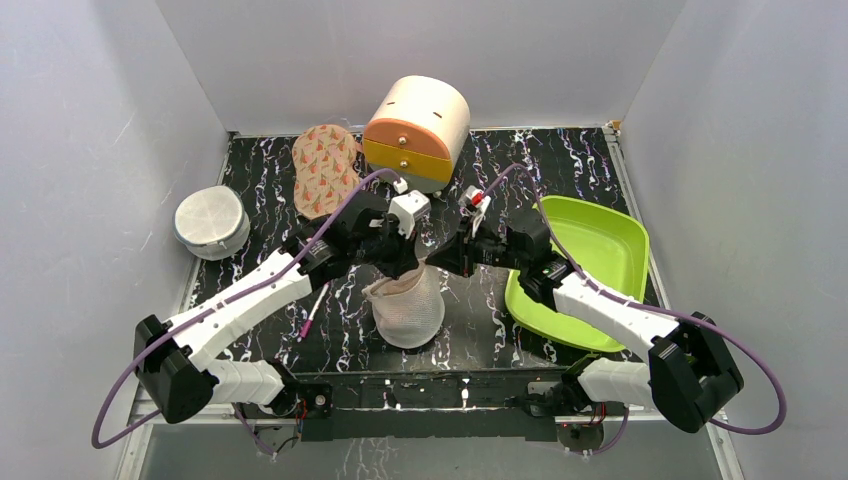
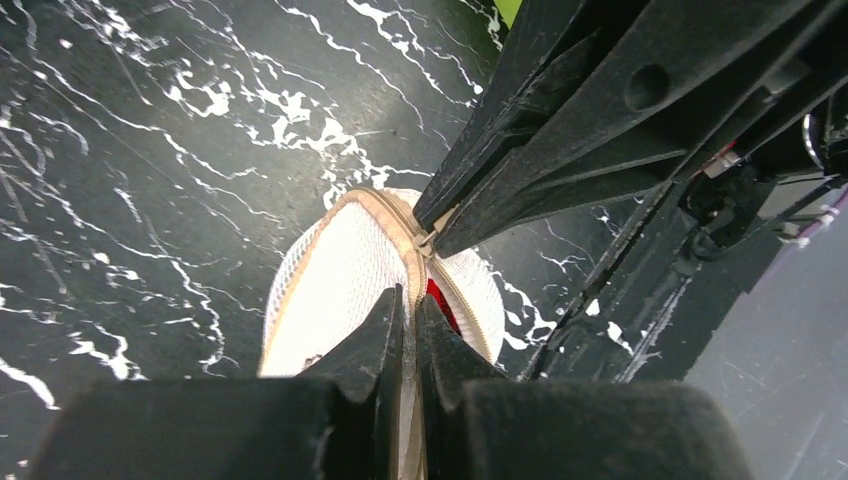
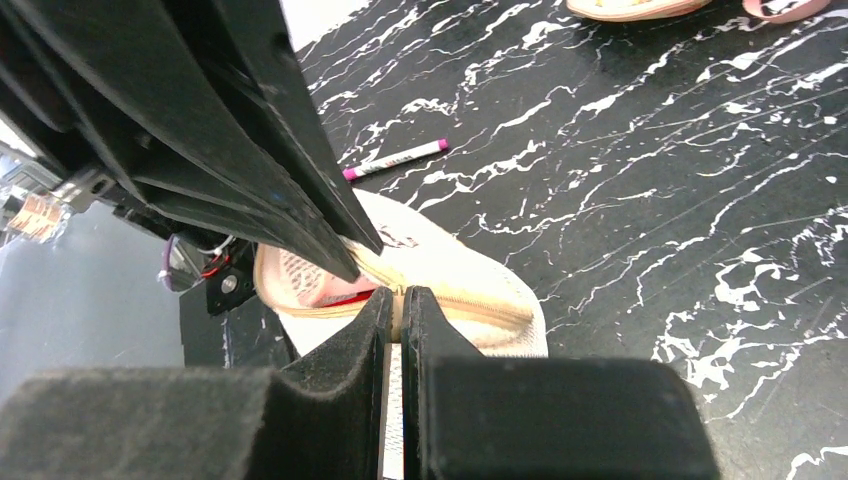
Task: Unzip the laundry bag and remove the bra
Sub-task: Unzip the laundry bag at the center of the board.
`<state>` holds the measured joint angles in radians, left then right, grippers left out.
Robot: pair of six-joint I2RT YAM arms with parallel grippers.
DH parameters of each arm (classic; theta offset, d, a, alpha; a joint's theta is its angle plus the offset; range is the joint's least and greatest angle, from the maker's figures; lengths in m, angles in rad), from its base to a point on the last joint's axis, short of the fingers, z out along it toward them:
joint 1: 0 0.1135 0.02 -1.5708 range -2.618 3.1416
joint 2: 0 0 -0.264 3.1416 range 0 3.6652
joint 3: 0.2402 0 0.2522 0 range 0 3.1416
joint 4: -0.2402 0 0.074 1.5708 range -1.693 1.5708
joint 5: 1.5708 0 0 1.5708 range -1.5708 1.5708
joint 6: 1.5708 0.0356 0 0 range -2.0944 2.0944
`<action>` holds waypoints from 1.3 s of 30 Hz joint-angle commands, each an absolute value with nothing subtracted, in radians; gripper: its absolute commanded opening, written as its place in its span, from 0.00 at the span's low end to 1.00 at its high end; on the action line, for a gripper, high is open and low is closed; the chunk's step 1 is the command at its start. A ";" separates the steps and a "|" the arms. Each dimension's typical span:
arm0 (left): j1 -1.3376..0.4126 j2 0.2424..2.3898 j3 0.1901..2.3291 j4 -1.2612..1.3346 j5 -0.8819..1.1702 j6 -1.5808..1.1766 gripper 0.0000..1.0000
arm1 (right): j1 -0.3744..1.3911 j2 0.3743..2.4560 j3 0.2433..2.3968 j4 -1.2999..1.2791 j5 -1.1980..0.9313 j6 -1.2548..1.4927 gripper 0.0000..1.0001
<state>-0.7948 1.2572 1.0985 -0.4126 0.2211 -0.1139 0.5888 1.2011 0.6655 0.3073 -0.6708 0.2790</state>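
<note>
Middle of the bench, close to the near edge: the laundry bag (image 1: 408,312) stands on the black marbled top, its upper part drawn up between both arms. The left gripper (image 2: 410,300) has its fingers pressed together on the zip rim (image 2: 392,212). The right gripper (image 3: 397,297) pinches that same rim from the opposite side, the two sets of tips almost meeting. There's a gap in the zip, and a sliver of the red bra (image 2: 438,302) shows inside the bag. Just left of the bag lies a pink pen (image 1: 312,316). Along the right edge sits the green tray (image 1: 600,250). By the left edge, a white round mesh case (image 1: 211,222). At the far edge, the carrot-print pad (image 1: 324,170) lies beside an orange-and-cream mini drawer unit (image 1: 416,128).
</note>
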 commanded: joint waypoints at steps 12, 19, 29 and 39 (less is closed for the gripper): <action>-0.793 1.119 1.148 -0.423 0.137 -0.031 0.00 | 0.437 1.178 0.647 0.300 -0.546 0.351 0.00; -0.793 1.116 1.139 -0.423 0.147 -0.043 0.00 | 0.409 1.200 0.687 0.286 -0.630 0.349 0.00; -0.794 1.175 1.129 -0.416 0.212 -0.084 0.29 | 0.465 1.176 0.695 0.424 -0.817 0.373 0.00; -0.795 1.230 1.144 -0.421 0.235 -0.098 0.37 | 0.546 1.180 0.712 0.456 -0.845 0.368 0.00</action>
<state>-0.7948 1.2293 1.1320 -0.4194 0.2081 -0.0891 0.5236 1.1927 0.6567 0.3668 -0.8108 0.3691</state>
